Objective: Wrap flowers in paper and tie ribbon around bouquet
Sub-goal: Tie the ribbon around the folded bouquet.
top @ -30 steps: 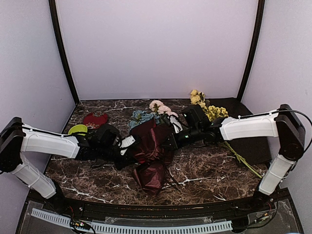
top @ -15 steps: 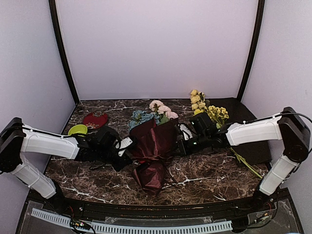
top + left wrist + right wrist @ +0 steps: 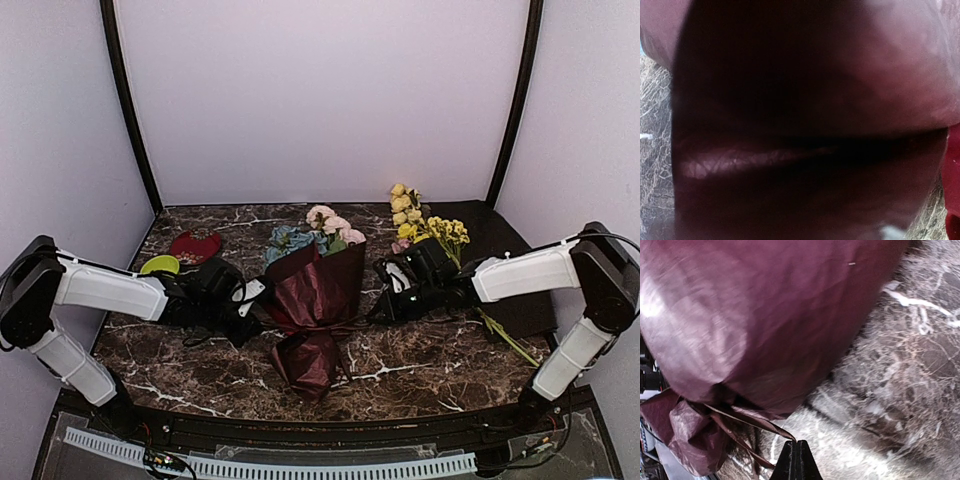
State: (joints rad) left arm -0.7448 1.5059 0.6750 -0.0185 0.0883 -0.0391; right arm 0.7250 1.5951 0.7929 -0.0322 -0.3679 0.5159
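right tool (image 3: 795, 447) pinches the ribbon (image 3: 765, 424) at its tips; left tool (image 3: 258, 305) pinches the other end beside the bouquet (image 3: 315, 285). uneven pulling could loosen the tie.

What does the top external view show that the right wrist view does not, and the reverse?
Only the top view: the flowers above the wrap, the yellow stems and a red lump. Only the right wrist view: its shut jaws close up, with thin ribbon strands running from the pinched neck to their tips. Both: the burgundy paper and the marble table.
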